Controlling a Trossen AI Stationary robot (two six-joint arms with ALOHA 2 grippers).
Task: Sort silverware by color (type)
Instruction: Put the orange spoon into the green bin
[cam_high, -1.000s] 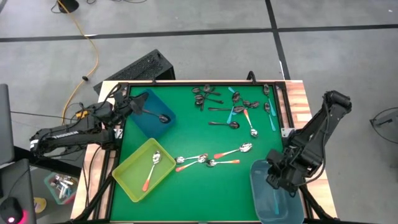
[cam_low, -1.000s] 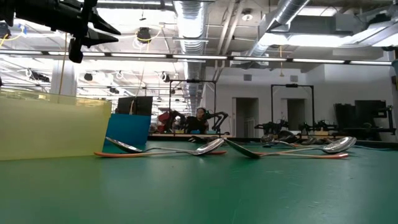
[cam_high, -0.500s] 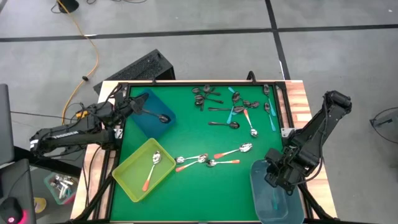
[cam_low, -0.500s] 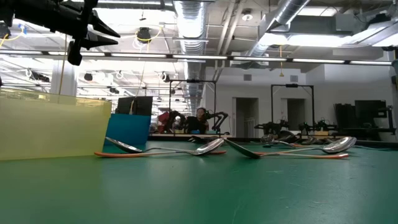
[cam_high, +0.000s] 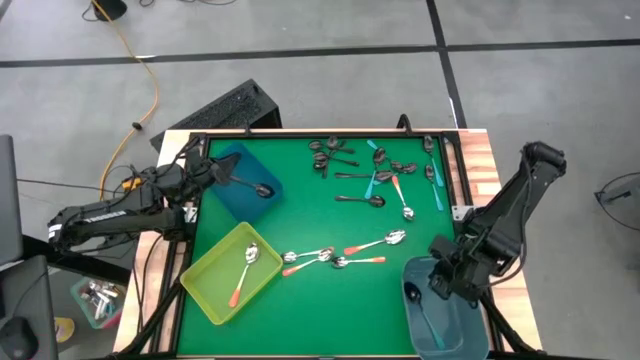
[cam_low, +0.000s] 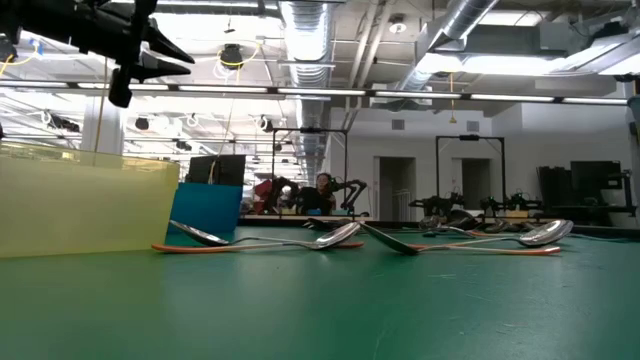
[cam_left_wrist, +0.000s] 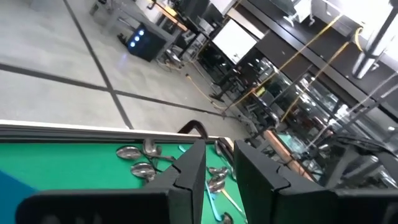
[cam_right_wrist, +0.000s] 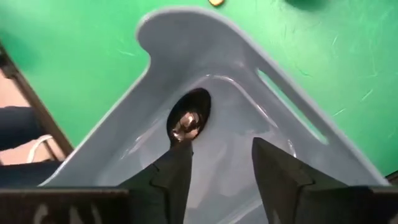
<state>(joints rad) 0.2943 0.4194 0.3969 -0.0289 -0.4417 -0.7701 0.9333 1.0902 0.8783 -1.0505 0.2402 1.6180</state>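
The green table (cam_high: 330, 300) carries three bins: a dark blue one (cam_high: 240, 185) at the far left, a yellow one (cam_high: 215, 280) nearer on the left, and a pale blue one (cam_high: 455, 335) at the near right corner. The left arm reaches over the dark blue bin; its gripper (cam_high: 205, 172) holds nothing, fingers part open, and a dark grey spoon (cam_high: 250, 186) lies in the bin. The right gripper (cam_high: 440, 288) hangs over the pale blue bin with its fingers (cam_right_wrist: 177, 168) apart, and a teal-handled spoon (cam_high: 420, 310) lies loose in the bin below.

One orange-handled spoon (cam_high: 243, 270) lies in the yellow bin. Four more (cam_high: 345, 252) are strung across the middle of the table, and a mixed heap (cam_high: 375, 165) of grey, teal and orange ones sits at the far edge.

These spoons look light, stiff and slick, lying nearly flat on the mat. I'd guess the handle, near its middle, is the best place to pinch; the rounded bowl would likely slip out. Those in the heap overlap, so lifting one may drag its neighbours.
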